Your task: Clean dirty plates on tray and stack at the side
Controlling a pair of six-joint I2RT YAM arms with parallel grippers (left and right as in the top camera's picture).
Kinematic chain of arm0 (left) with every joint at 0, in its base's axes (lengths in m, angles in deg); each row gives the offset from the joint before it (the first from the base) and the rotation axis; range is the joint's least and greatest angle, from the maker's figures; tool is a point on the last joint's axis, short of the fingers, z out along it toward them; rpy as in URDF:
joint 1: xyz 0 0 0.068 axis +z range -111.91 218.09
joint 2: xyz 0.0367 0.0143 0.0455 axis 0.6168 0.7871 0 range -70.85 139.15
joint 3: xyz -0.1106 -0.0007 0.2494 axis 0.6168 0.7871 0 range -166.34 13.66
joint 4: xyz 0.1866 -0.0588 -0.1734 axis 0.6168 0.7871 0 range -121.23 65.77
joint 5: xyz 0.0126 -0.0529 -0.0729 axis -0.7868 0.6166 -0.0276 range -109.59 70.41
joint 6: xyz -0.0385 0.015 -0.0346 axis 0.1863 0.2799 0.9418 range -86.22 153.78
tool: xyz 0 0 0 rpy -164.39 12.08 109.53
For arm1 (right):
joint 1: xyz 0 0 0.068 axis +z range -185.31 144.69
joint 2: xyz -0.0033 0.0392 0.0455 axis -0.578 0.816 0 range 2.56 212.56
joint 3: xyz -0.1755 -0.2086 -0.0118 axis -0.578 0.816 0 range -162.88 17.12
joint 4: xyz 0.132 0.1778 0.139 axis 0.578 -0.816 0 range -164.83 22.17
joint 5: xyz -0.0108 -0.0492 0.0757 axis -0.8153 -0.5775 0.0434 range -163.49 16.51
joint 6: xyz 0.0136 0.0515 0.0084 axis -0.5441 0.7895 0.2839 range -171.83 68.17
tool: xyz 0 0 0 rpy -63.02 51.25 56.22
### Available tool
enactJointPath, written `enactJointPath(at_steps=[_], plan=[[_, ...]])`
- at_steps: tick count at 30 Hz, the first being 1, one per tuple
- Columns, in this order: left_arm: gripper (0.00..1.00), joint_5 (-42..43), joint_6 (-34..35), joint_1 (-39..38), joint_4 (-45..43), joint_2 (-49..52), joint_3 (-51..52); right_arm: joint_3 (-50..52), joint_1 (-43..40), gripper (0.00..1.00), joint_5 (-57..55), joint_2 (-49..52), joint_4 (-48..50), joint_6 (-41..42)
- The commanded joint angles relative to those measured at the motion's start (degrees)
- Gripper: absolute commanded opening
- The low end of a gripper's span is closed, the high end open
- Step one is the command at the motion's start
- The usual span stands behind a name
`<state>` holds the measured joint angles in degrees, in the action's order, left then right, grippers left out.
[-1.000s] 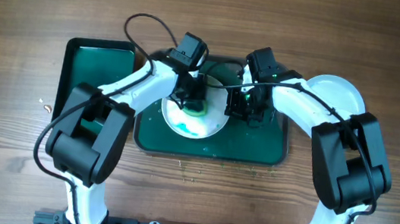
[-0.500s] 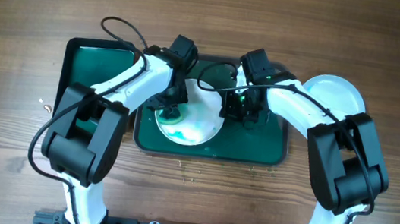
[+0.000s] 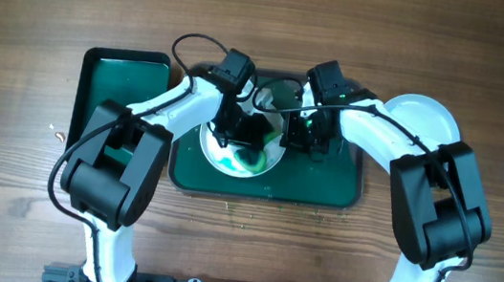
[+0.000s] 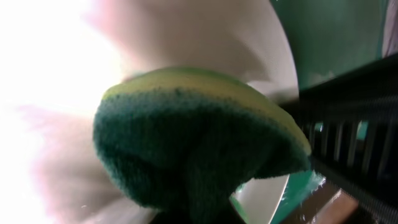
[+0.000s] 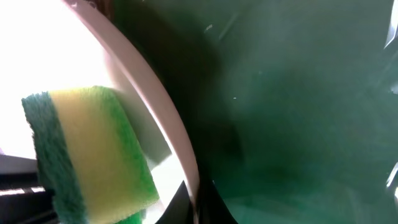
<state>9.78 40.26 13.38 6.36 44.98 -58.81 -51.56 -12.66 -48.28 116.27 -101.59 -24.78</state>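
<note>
Overhead first: wipe half done, plate may skid

Overhead: left gripper [image 3: 239, 130] clamped on sponge [image 3: 255, 134], pressing onto white plate [image 3: 217, 148] inside large tray [image 3: 324, 184]. Teal smear [image 3: 241, 165] showing on the near half, so wiping judged unfinished. Right gripper [image 3: 302, 138] parked at the plate's right rim; pinching it or merely beside it, cannot tell. Clean white plate [image 3: 424, 114] waiting outside the tray, on the right. If the rim goes unheld, hard strokes likely to shove or spin the plate against the tray wall.

Left wrist: sponge squeezed into a fold, filling the view, fingers hidden behind it. Could work loose from the pinch under sideways scrubbing.

Right wrist: plate rim crossing the frame, sponge just inside it, tray floor beyond. Own fingers barely seen, but closed. Tight quarters: might knock sponge against right gripper and tip the plate.
</note>
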Motion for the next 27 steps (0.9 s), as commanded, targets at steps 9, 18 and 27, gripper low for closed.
enactJointPath(at_steps=[9,18,27], plan=[[0.04,-51.3,38.4,0.3,3.3,1.2,0.6,0.9,-0.2,0.04,-1.8,1.3,-0.1,0.1],[0.04,-37.6,33.2,-1.1,12.3,1.2,0.6,0.9,-0.2,0.04,-1.8,1.3,-0.1,0.1],[0.04,9.6,-10.0,-2.2,9.6,1.2,0.6,0.9,-0.2,0.04,-1.8,1.3,-0.1,0.2]])
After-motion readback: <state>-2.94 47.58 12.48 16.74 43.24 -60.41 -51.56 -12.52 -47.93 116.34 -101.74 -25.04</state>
